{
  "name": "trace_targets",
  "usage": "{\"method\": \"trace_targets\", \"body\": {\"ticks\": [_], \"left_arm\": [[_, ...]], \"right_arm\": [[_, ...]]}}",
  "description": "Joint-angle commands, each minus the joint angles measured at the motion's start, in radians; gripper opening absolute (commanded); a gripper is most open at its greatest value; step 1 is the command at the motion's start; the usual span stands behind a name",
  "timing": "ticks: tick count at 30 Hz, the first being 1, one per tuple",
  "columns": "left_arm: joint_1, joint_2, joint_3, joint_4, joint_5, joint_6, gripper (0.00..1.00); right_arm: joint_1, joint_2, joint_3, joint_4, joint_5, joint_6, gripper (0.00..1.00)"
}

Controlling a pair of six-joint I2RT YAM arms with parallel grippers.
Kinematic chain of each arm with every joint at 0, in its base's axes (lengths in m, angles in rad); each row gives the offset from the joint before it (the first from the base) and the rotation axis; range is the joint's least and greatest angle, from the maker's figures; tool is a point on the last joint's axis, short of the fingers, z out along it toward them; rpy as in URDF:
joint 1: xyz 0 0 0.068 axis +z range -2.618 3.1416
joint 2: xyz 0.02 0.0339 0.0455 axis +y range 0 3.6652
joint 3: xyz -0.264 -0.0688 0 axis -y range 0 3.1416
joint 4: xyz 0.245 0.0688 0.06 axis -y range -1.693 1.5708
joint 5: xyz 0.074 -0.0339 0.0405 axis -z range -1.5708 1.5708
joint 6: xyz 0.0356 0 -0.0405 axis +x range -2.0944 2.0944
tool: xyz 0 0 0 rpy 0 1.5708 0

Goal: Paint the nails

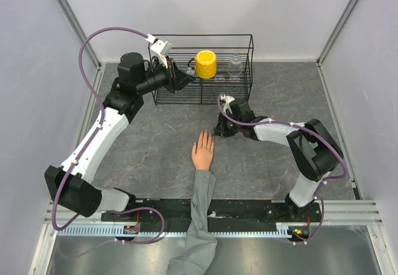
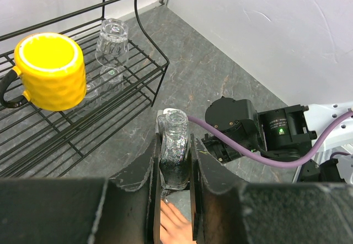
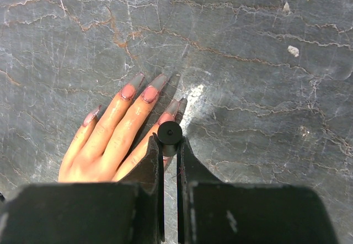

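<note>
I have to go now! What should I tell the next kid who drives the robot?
Left gripper: shut on the open polish bottle, near the wire rack.
Right gripper: shut on the black brush cap, over the fingers of the mannequin hand, which lies flat on the table.
Done: four nails show pink at the base.
Left: the nail tips look grey or barely tinted. The thumb is hidden in the close view.
</note>
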Motion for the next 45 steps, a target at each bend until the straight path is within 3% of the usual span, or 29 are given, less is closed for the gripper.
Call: {"method": "trace_targets", "body": {"ticks": [1,45], "left_arm": [[0.005,-0.011,0.034,0.015,0.012,-0.027,0.02],[0.005,-0.007,0.033,0.027,0.012,-0.047,0.02]], "right_arm": [[0.004,-0.034,-0.007,0.017,-0.012,0.009,0.00],[0.007,-0.043,-0.012,0.011,-0.002,0.006,0.00]]}}
